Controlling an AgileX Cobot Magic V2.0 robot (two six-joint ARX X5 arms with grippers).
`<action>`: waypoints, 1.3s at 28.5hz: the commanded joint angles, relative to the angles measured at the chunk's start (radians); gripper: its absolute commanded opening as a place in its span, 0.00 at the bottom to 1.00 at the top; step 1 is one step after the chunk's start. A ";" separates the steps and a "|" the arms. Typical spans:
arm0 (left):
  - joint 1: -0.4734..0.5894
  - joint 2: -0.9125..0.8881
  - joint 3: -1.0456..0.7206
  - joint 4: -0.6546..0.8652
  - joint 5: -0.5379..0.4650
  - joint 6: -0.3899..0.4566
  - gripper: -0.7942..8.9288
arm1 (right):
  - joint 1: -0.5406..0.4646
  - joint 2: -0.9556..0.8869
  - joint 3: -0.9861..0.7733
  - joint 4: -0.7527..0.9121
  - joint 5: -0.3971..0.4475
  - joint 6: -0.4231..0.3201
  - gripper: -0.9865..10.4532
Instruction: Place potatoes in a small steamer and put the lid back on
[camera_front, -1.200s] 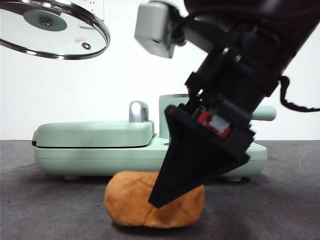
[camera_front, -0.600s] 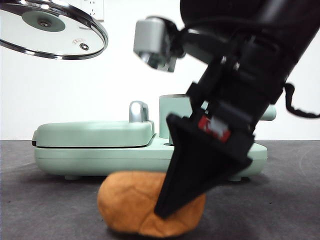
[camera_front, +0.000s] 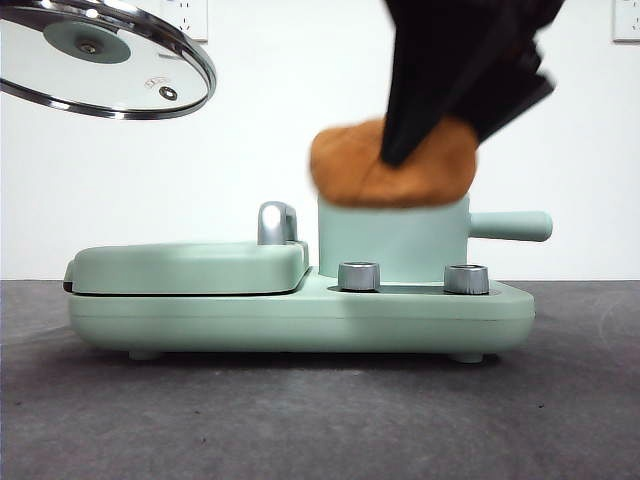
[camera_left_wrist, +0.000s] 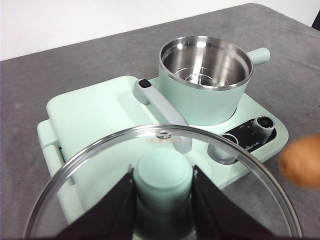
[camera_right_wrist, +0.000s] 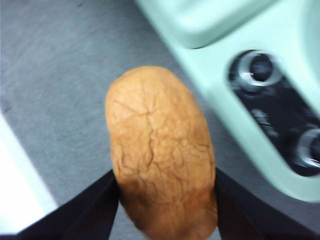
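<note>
Two black tools are busy. The right tool (camera_right_wrist: 165, 200) squeezes the wrinkly orange-brown potato (camera_front: 392, 163) and holds it up in the air, in front of the top of the small mint-green steamer pot with the steel rim (camera_left_wrist: 205, 77). The left tool (camera_left_wrist: 164, 200) grips the green knob of the round glass lid (camera_front: 105, 58), high over the flat green cooker (camera_front: 300, 305) on the grey table (camera_front: 300, 420).

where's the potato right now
The potato is off the table, gripped in the right end effector. In the front view it hangs level with the small steamer's rim.
</note>
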 joint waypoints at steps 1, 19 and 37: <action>-0.003 0.000 0.012 0.037 -0.002 -0.001 0.09 | -0.036 0.019 0.082 -0.019 0.006 0.022 0.28; -0.003 0.001 0.012 0.037 -0.002 -0.050 0.09 | -0.289 0.330 0.385 0.071 0.004 -0.079 0.28; -0.003 0.001 0.012 0.038 -0.002 -0.050 0.09 | -0.355 0.565 0.516 0.127 0.003 -0.118 0.28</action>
